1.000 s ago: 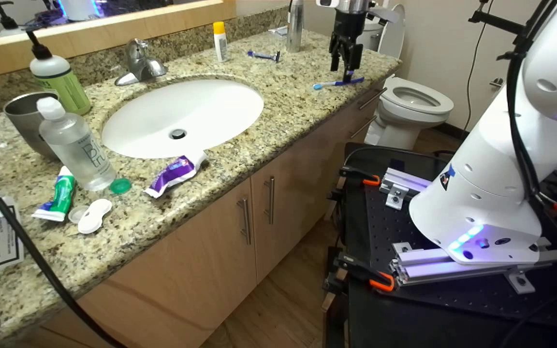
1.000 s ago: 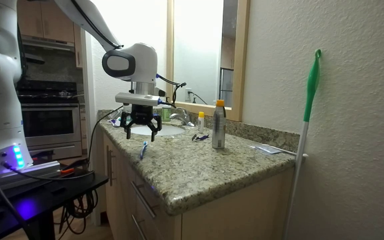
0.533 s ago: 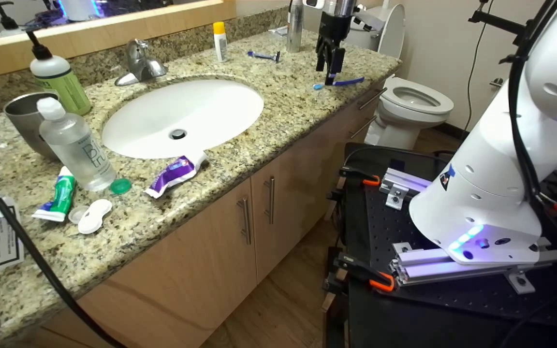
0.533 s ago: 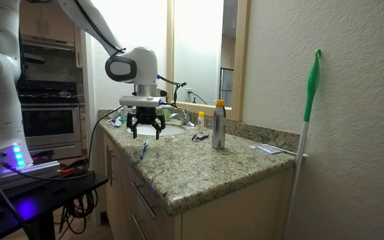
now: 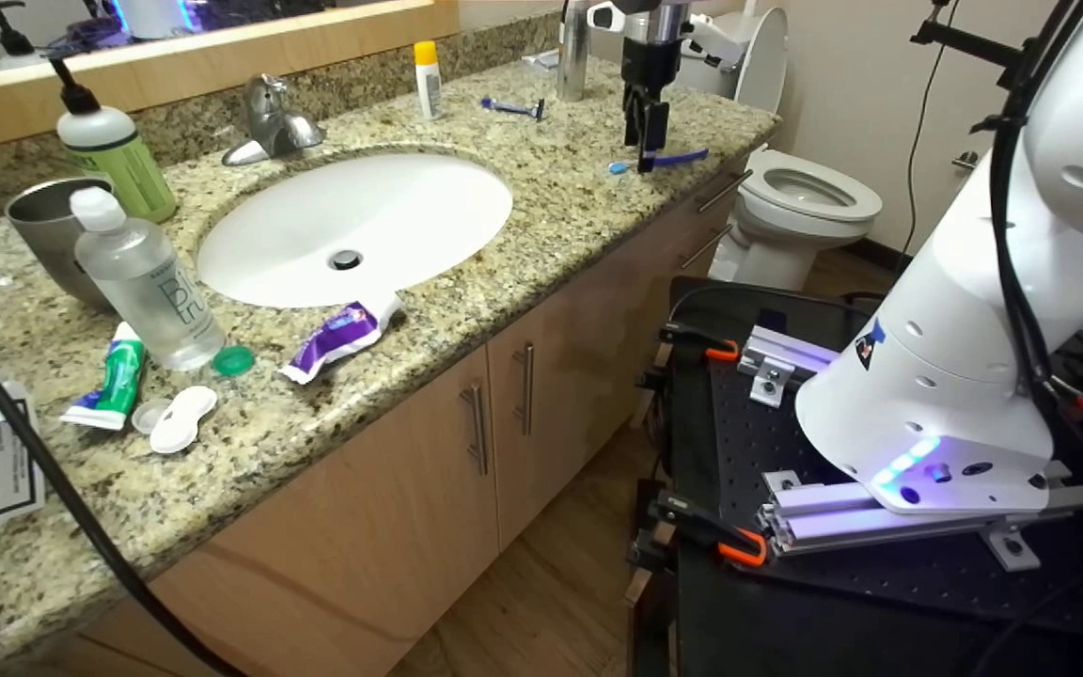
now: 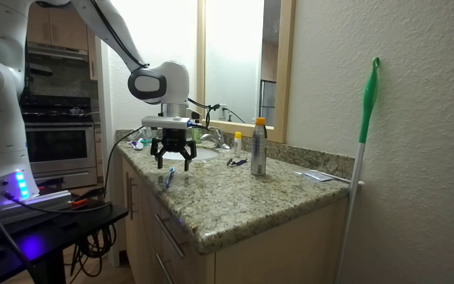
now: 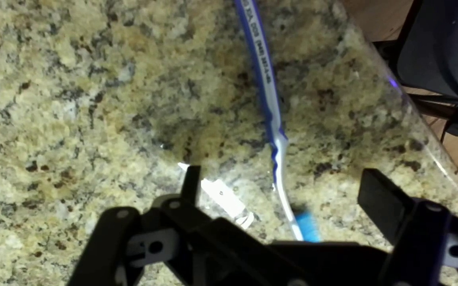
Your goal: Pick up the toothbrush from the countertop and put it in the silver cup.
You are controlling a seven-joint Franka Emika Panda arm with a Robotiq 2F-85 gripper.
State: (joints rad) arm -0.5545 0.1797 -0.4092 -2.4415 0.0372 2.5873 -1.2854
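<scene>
In an exterior view: jaws spread wide, gripping nothing, just above the blue toothbrush (image 6: 169, 178) lying on the granite tabletop (image 6: 219, 201) | in an exterior view: there's the silver cup (image 5: 54, 246), well apart from that toothbrush | wrist view: jaws bracket the toothbrush's neck (image 7: 280, 184), presumably so the handle (image 7: 266, 75) can enter first

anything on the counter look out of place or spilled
I see no obvious spill. The oddest thing is a loose green cap beside the clear bottle: that bottle wears its own white cap, so the green cap seems to belong elsewhere. The purple toothpaste tube also looks crumpled, probably just from squeezing.
</scene>
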